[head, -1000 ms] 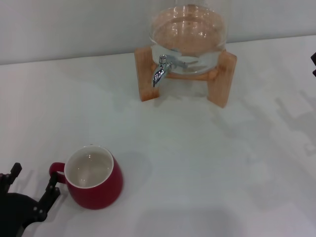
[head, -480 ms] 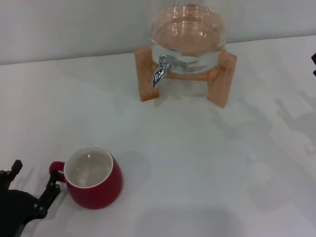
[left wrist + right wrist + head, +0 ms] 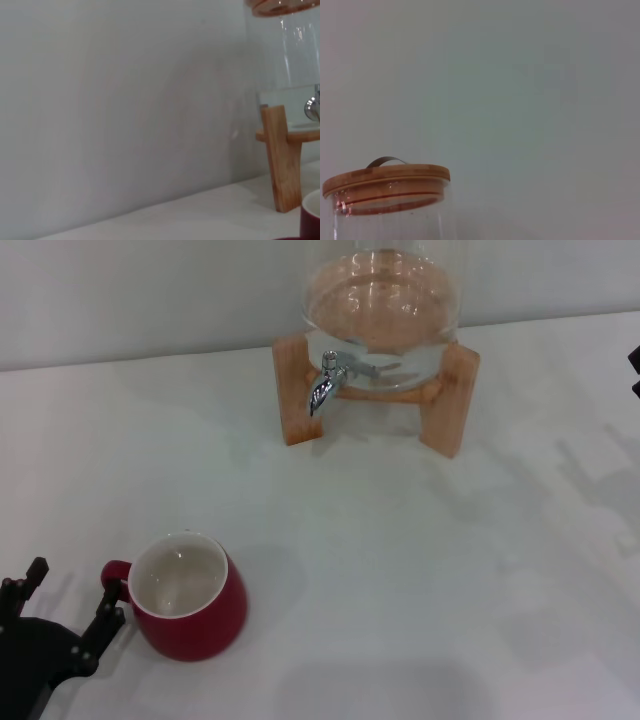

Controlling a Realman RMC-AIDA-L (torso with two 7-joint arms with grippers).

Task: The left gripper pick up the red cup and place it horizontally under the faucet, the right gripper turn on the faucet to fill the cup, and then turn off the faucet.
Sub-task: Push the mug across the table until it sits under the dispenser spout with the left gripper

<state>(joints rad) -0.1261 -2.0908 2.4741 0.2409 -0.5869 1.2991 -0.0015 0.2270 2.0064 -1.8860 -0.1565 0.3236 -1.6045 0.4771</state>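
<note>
Taking the red cup (image 3: 186, 608) as the landmark: the left gripper (image 3: 62, 618) sits just to its left at the near edge of the white table (image 3: 400, 560), black fingers spread apart and holding nothing. One fingertip (image 3: 112, 612) lies right beside the cup's small loop handle (image 3: 114, 575); whether it actually touches cannot be told. The cup stands upright with its cream inside showing, well apart from the faucet (image 3: 326, 383).

By the look of things, the task is at its very start: the grasp is not yet made, and the lift, the placing under the spout, the filling and the shutting off all remain.

Far beyond the cup and to its right, the chrome faucet points down from the glass jar (image 3: 382, 310) in its wooden stand (image 3: 448, 405), with no cup beneath it.

At the far right, well away from the cup, only a black sliver of the right gripper (image 3: 635, 370) shows, so its fingers cannot be judged. Most of the left gripper's body is cut off below. The left wrist view catches just a corner of the cup's rim; the right wrist view shows only the jar's wooden lid (image 3: 385, 179).
</note>
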